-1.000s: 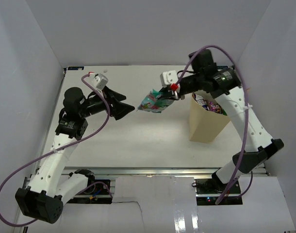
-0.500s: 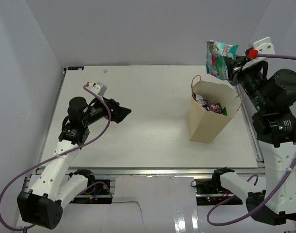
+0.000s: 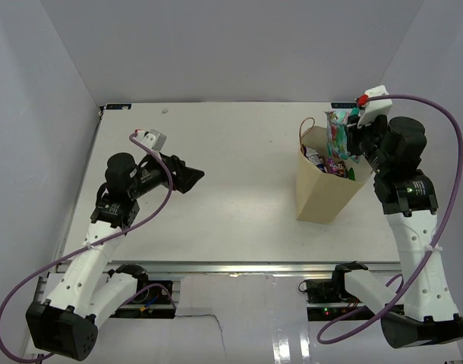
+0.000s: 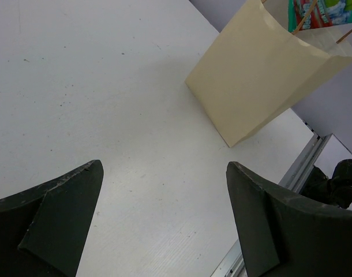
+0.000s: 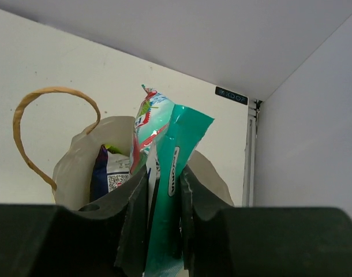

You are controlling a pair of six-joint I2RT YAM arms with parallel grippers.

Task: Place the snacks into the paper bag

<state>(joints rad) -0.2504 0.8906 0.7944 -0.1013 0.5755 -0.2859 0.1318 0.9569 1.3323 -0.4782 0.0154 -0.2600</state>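
Observation:
The tan paper bag stands open at the right of the table, with several snack packets inside. My right gripper is shut on a green-white snack packet and holds it upright over the bag's far rim. In the right wrist view the packet sits pinched between the fingers above the bag's opening, with a dark purple packet inside. My left gripper is open and empty over the left middle of the table; its wrist view shows the paper bag ahead.
The bag's loop handle arches to the left of the held packet. A metal rail runs along the table's near edge. White walls enclose the table on the left, right and back.
My right gripper has carried the green-white packet from mid-table up high, then down onto the bag's opening. My left arm drew back to the left and has stayed there.

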